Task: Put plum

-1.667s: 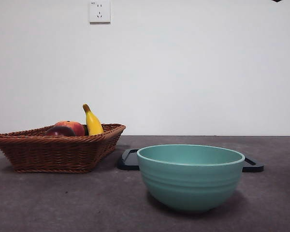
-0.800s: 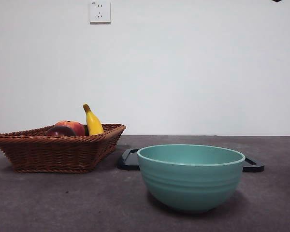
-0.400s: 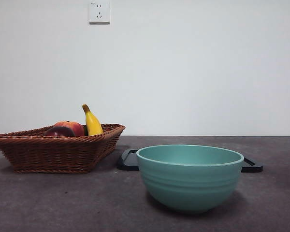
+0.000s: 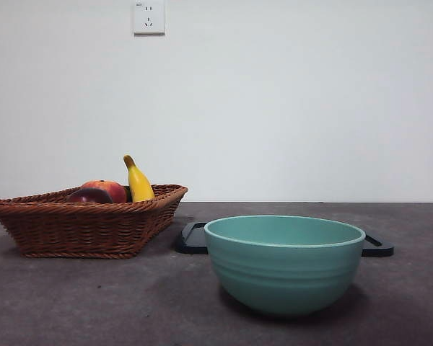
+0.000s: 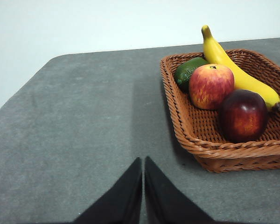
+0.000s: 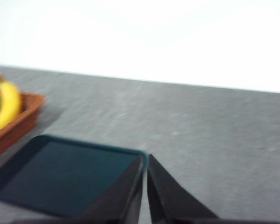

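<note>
You see no readable writing or brand anywhere. Front view nearest: teal bowl [image 4: 284,263] on grey surface [image 4: 94,303], dark tray [image 4: 193,239] behind it, wicker basket [image 4: 86,225] farther left; no arms there. Left hand [image 5: 143,169] clenched, empty, near basket corner. Its view alone shows lime [image 5: 188,71] beside apple [image 5: 211,86]; plum [image 5: 243,115] lies in basket, touching banana [image 5: 233,70]. Right hand [image 6: 145,164] clenched, empty, over tray edge; view blurred.
</note>
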You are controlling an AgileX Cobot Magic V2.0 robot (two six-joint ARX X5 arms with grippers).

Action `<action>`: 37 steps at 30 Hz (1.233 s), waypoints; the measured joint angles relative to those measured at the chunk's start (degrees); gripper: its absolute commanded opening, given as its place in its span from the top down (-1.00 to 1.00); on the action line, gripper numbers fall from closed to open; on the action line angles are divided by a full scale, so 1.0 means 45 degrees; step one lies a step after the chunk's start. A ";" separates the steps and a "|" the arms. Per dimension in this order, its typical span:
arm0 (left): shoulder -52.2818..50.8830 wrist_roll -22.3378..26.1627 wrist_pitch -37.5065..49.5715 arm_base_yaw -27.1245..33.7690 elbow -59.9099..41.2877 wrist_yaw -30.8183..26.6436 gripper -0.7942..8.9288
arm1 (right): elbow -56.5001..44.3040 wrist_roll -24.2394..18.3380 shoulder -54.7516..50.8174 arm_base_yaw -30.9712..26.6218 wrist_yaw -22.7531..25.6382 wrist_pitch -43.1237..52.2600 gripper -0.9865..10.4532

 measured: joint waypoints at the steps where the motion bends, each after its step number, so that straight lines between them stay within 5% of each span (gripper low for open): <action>1: 0.0000 -0.0005 0.0000 0.0000 0.0000 0.0000 0.82 | -0.0452 -0.0019 -0.0355 -0.0272 0.0180 0.0316 0.81; 13: 0.0000 0.0000 0.0000 0.0000 0.0000 0.0000 0.82 | -0.3589 -0.0073 -0.3521 -0.1389 0.1875 0.1035 0.81; 37: 0.0000 -0.0005 0.0000 0.0000 0.0000 0.0000 0.82 | -0.4779 -0.0078 -0.4818 -0.1399 0.2293 -0.0631 0.81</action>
